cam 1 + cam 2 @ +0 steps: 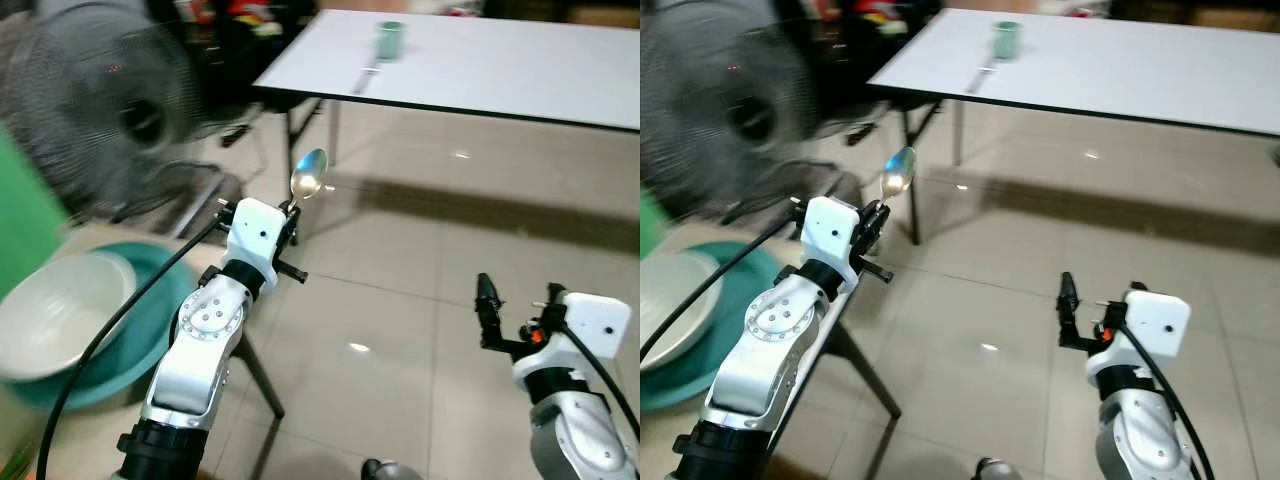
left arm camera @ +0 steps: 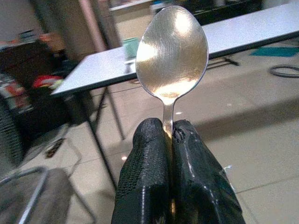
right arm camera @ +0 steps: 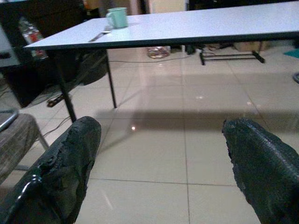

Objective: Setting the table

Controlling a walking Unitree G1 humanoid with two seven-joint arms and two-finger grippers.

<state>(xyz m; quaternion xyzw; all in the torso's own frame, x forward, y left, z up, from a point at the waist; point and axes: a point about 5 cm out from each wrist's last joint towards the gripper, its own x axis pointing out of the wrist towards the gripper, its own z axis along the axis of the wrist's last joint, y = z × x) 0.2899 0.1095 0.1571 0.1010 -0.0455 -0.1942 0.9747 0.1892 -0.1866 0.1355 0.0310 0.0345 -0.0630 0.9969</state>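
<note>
Nearest, low on the left: white bowl (image 1: 55, 322) sitting in a teal basin (image 1: 150, 340) on a pale surface beside the left arm. Not in the arm's way.

Left gripper (image 2: 170, 140): fingers pressed fully together on the neck of a metal spoon (image 1: 308, 177). Spoon lies about level, bowl end forward, clear beyond the fingertips. Judgement: the level pinch keeps it from swinging while the robot carries it, and leaves the bowl end free for laying down flat later.

Right gripper (image 3: 161, 163): fingers wide apart, nothing between them, raised low on the right over bare tiled floor (image 1: 400, 300). Judgement: kept ready and out of the spoon's line.

Mid-distance left: a standing fan (image 1: 95, 110), blurred, with its base and some dark clutter behind it. It lies left of a straight line to the table; judged a minor obstacle if the robot drifts left.

Between robot and table: open tiles, reflections only, nothing standing on them.

Far: white table (image 1: 500, 70), dark edge, thin black legs (image 3: 63, 91) at the near left corner. On its far left part a green mug (image 1: 390, 40) with a piece of cutlery (image 1: 366, 78) lying just beside it, type too small to tell. Judgement: the spoon goes near that setting; the table is still well apart, so the carry is not yet finished. The near-left leg is what to avoid on approach.
</note>
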